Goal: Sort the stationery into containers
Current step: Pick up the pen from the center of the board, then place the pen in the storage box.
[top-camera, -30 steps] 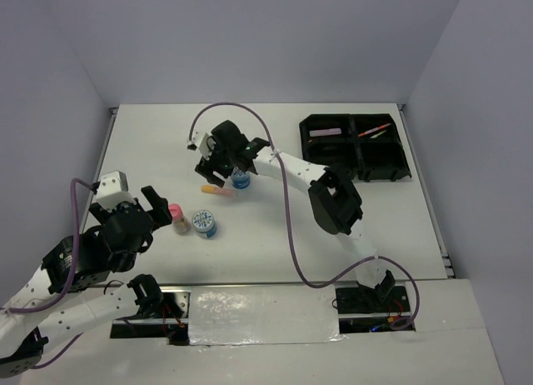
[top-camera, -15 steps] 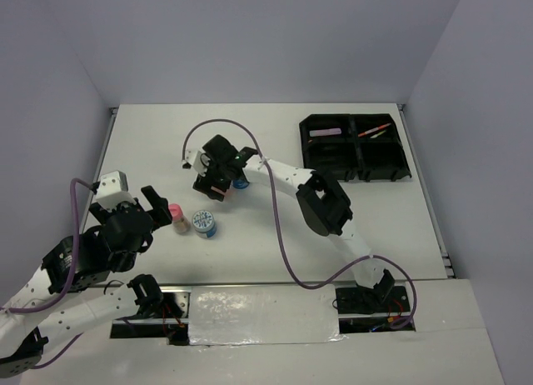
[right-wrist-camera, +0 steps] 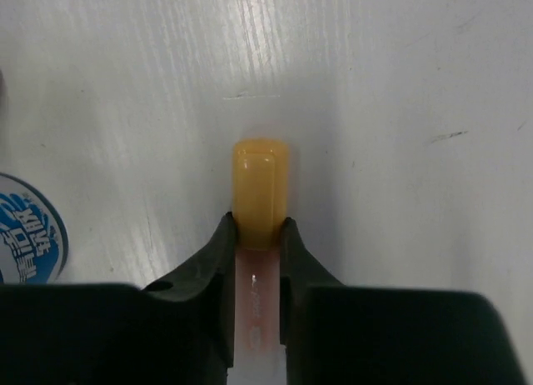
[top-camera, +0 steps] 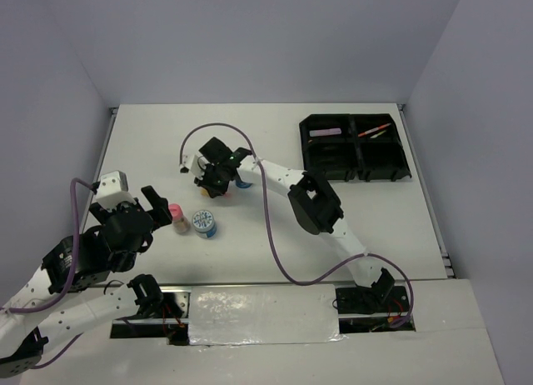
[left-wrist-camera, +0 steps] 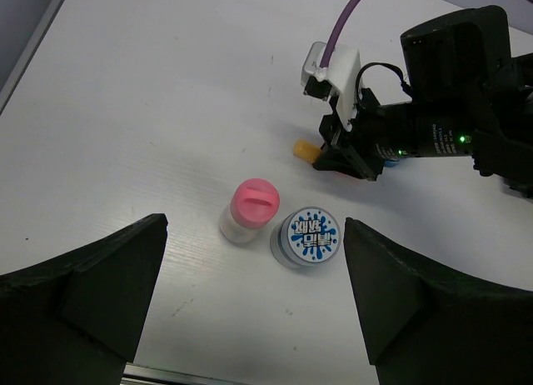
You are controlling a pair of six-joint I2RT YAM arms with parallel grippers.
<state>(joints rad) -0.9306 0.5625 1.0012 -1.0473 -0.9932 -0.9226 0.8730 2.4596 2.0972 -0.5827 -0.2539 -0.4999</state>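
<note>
An orange pen (right-wrist-camera: 261,189) with a yellow-orange cap and pinkish barrel lies on the white table, and my right gripper (right-wrist-camera: 256,235) is shut on it just behind the cap. In the top view the right gripper (top-camera: 213,183) sits left of centre, low over the table, next to a blue tub (top-camera: 242,183). My left gripper (top-camera: 153,205) is open and holds nothing. A pink-capped bottle (left-wrist-camera: 248,208) and a second blue tub (left-wrist-camera: 310,235) stand side by side on the table ahead of it. The black four-compartment tray (top-camera: 356,149) sits at the far right.
The tray holds a pink pen (top-camera: 325,132) in its back left compartment and an orange-red pen (top-camera: 375,130) in the back right one. A purple cable (top-camera: 268,227) loops over the table from the right arm. The table's left edge (top-camera: 107,152) meets the wall.
My right gripper has moved down onto the orange pen, and its jaws have closed on it. The left arm, bottle and tubs have not moved.
</note>
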